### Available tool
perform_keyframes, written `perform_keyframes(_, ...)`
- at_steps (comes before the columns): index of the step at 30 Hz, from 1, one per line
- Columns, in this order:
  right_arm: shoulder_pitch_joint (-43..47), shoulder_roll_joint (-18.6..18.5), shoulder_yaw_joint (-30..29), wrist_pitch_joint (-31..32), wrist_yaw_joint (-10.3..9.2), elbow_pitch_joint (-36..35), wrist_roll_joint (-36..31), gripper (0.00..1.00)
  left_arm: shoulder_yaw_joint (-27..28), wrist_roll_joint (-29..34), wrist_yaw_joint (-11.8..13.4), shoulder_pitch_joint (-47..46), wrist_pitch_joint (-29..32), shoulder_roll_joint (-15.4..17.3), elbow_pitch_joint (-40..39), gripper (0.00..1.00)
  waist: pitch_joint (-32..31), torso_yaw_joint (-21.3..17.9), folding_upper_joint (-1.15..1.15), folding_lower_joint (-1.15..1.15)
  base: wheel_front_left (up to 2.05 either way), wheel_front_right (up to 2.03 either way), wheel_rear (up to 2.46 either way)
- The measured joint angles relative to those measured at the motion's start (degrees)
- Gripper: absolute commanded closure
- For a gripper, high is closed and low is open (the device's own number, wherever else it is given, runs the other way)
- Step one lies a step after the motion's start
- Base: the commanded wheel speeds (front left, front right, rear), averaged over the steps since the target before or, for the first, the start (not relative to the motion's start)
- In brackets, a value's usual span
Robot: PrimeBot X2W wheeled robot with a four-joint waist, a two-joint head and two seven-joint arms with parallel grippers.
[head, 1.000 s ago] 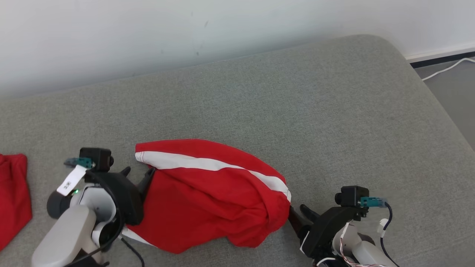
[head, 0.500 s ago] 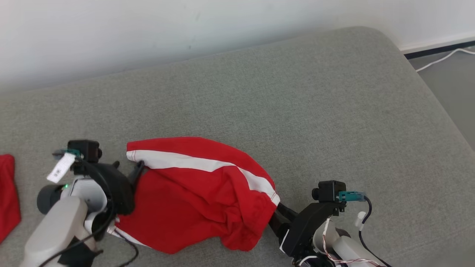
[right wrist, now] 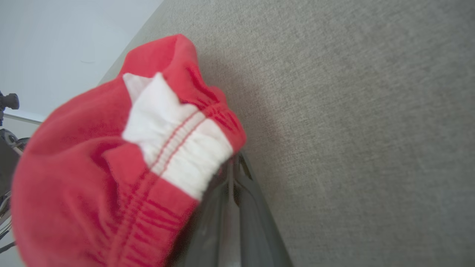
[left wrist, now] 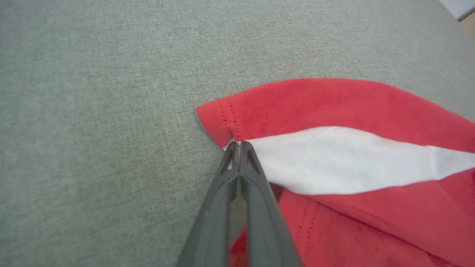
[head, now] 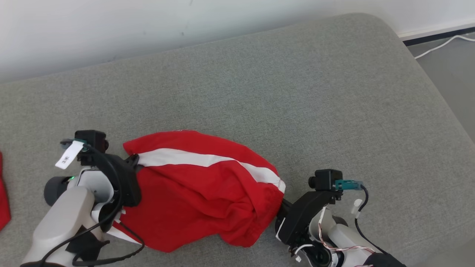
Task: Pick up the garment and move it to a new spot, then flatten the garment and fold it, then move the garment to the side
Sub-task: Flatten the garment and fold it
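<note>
A red garment (head: pixel 200 193) with a white stripe lies bunched on the grey cushion (head: pixel 297 104), near its front edge. My left gripper (head: pixel 135 161) is at the garment's left end. In the left wrist view its tips (left wrist: pixel 237 144) are shut on the hem where the white stripe (left wrist: pixel 334 159) meets the red. My right gripper (head: pixel 284 204) is tucked under the garment's right end. In the right wrist view its fingers (right wrist: pixel 232 163) are closed together beneath the gathered red and white waistband (right wrist: pixel 178 141), which drapes over the tips.
Another piece of red cloth (head: pixel 3 200) shows at the far left edge. A white wall (head: pixel 148 29) runs behind the cushion. On the right the cushion rounds off to grey floor with a white cable (head: pixel 441 42).
Both grippers have closed on the garment's ends, having stood open before. The garment's left corner has drawn in towards my left gripper. The head camera has shifted, moving the whole picture.
</note>
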Motion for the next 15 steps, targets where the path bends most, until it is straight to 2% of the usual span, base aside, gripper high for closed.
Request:
perform_keyframes(6,-1.1,0.0,-1.7,-1.8,0.35,2.3,0.0,1.00,-1.2,-0.6,0.0,-1.7,-1.4,-0.3,0.2,1.00,-0.6,0.9,0.00,0.00,0.00,0.00,0.00)
perform_keyframes(9,-3.3,-0.2,-3.0,-2.2,1.27,3.5,0.0,1.00,0.1,-2.2,0.0,-3.3,-3.1,0.4,-0.1,1.00,-1.4,1.3,0.00,0.00,0.00,0.00,0.00)
perform_keyframes(11,-6.7,-1.6,-4.5,-2.7,2.13,3.9,-0.1,1.00,0.4,-3.8,0.0,-5.4,-4.2,2.0,-1.3,1.00,-2.4,1.9,0.00,0.00,0.00,0.00,0.00)
perform_keyframes(15,-11.3,-3.7,-5.8,-3.2,3.19,5.1,-0.3,1.00,0.5,-5.0,0.0,-6.9,-6.1,2.9,-3.1,1.00,-3.9,2.7,-0.01,0.00,0.00,0.00,0.00)
